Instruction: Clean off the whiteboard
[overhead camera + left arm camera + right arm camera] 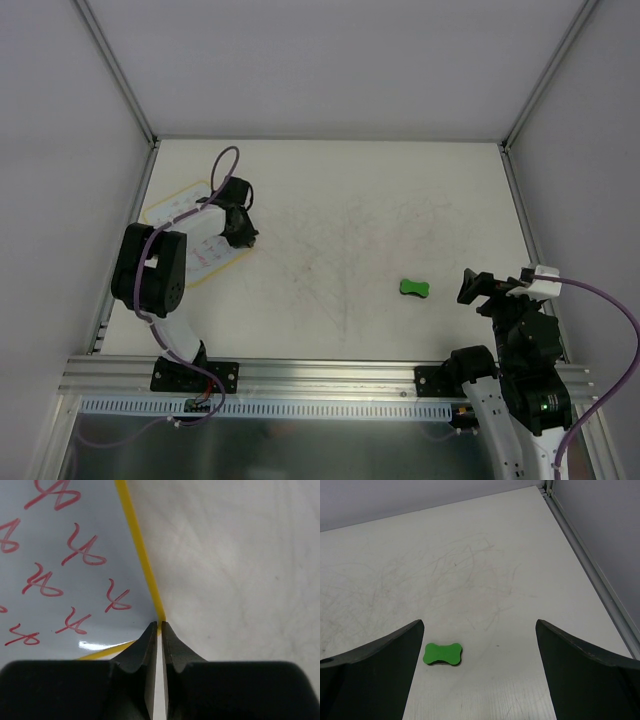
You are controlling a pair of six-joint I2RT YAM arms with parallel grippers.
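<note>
The whiteboard (175, 205) lies at the far left of the table, partly under my left arm. In the left wrist view it (75, 580) shows a yellow rim and several red handwritten marks. My left gripper (240, 238) is shut, with only a thin slit between the jaws, and its tips (160, 625) sit right at the board's near right corner, on the rim. The green bone-shaped eraser (415, 289) lies flat on the table right of centre. My right gripper (478, 287) is open and empty, just right of the eraser (442, 654), which lies ahead near the left finger (395, 650).
The scuffed white tabletop (340, 230) is bounded by aluminium rails, with grey walls behind and at the sides. The right rail (590, 565) runs close beside my right gripper.
</note>
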